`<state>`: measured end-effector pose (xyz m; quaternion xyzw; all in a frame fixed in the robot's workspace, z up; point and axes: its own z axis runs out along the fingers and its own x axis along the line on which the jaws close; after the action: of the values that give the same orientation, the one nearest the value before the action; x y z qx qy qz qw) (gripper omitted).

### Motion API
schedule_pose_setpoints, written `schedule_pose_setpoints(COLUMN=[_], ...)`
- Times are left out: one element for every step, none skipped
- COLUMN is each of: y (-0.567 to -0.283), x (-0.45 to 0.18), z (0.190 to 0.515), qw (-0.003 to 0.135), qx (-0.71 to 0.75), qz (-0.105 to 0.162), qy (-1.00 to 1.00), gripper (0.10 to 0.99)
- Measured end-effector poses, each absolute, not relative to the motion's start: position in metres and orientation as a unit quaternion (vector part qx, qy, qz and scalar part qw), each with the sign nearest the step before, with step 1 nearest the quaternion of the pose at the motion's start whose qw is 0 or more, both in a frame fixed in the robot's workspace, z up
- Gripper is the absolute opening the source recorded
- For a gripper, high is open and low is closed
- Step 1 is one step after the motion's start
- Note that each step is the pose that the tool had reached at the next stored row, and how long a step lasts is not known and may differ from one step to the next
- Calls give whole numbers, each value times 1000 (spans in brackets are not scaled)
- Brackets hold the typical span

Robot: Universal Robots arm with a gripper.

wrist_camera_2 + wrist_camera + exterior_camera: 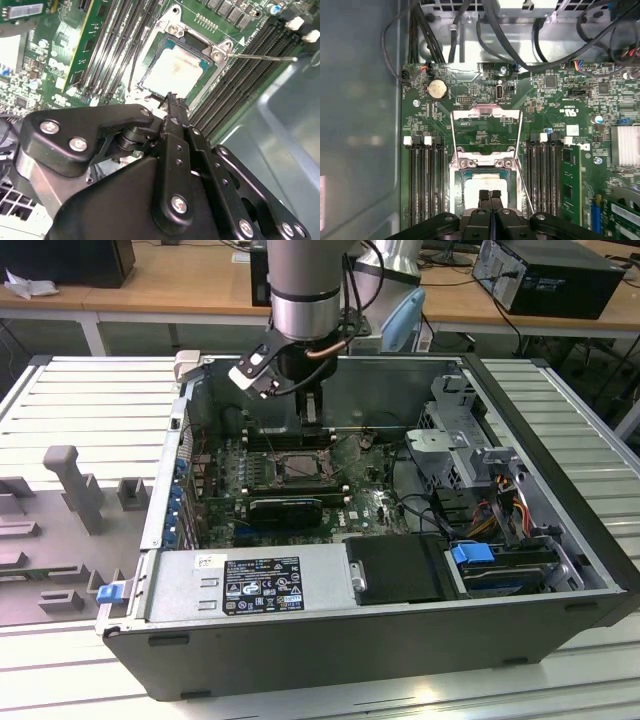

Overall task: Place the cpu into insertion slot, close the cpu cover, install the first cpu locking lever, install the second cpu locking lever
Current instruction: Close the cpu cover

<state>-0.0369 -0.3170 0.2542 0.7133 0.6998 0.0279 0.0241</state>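
Open computer case [400,640] on a slatted counter [90,390], with the arm reaching down into it from above. The hand [312,415] hangs inside the case directly over the insertion slot [456,192]; in both wrist views its two black fingertips [483,196] are pressed together, side by side, with nothing between them. The cpu [175,72], a pale silvery square, lies flat in the slot just below and ahead of the hand [170,97], and the fingertips stand over the edge of the chip nearest the hand [490,195]. Whether they touch the metal top cannot be told. The cpu cover [486,111], a thin metal frame with a large window, is swung up and open on the far side of the cpu from the hand, so that the green board shows through its window in the first wrist view. A thin wire locking lever [260,57] projects from one corner of the slot and crosses the long black memory slots [235,80] to one side of the hand; matching memory slots [427,185] flank the other side. Beyond the open cover, farther from the hand, a round coin battery [436,89] sits on the board beneath a bundle of black cables [495,30].
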Motion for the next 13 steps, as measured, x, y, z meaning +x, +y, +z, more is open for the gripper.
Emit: schedule_pose_setpoints(y=[-317, -317, -318, -319, -319, -320, -320, -320, -320, -320, -320, -320, -320], x=[-37, -35, -31, -29, -26, -21, -12, -7, -3, 2, 4, 5, 7], z=[258, 258, 258, 258, 257, 257, 256, 256, 256, 256, 257, 258, 262], qw=[25, 24, 24, 24, 23, 23, 23, 22, 22, 20, 19, 18, 17], qx=[713, 713, 714, 714, 714, 714, 714, 714, 714, 714, 714, 714, 714], qz=[27, 27, 26, 26, 26, 26, 26, 26, 26, 26, 26, 26, 26], qy=[700, 700, 700, 700, 699, 700, 699, 699, 699, 699, 699, 699, 699], gripper=[106, 106, 106, 106, 106, 106, 106, 106, 106, 106, 106, 106, 106])
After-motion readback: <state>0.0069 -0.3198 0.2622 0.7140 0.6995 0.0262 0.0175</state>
